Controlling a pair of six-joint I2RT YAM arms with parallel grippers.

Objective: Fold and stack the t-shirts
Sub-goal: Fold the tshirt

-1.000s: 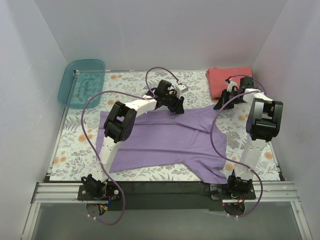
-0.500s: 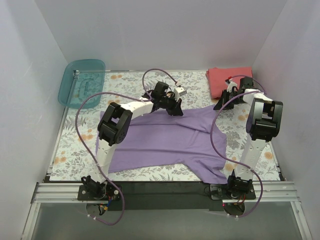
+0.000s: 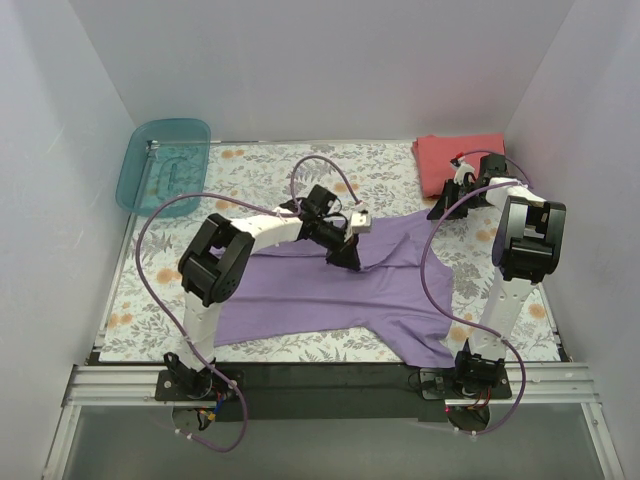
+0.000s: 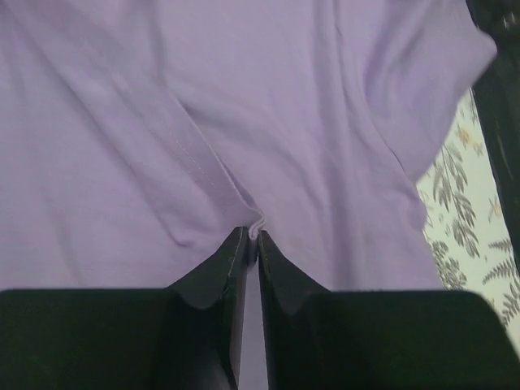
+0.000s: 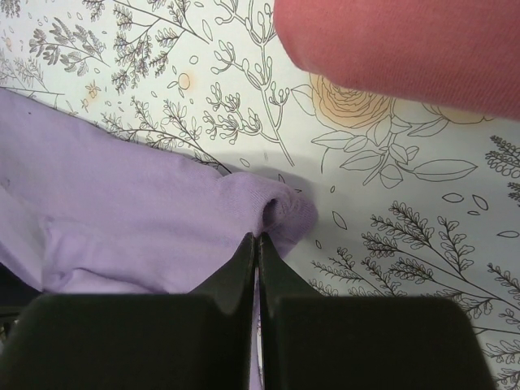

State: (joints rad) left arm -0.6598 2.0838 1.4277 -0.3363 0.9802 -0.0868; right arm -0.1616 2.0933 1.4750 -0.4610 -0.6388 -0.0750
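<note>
Holding, left pincer [image 4: 252,236]: we see its jaws pressed together on a small ridge of the lavender shirt [image 3: 300,295], beside a stitched seam, near the centre of the top view.
Right pincer [image 5: 257,237]: closed too, nipping a bunched edge of the same shirt, right of centre in the top view.
Lavender shirt: spread over the middle of the desk [image 3: 250,165], with one sleeve trailing toward the lower right.
Coral shirt [image 3: 460,160]: folded at the upper right, near the right pincer's grip but apart from the lavender cloth.
Risk: we judge both pinches shallow, so a quick pull could slip the cloth free and spoil the fold. The right pincer could also nudge the coral shirt.
Surroundings: teal bin [image 3: 165,175] at upper left, well apart. The right arm's purple cable [image 3: 432,270] hangs across the shirt's right side and may snag.
</note>
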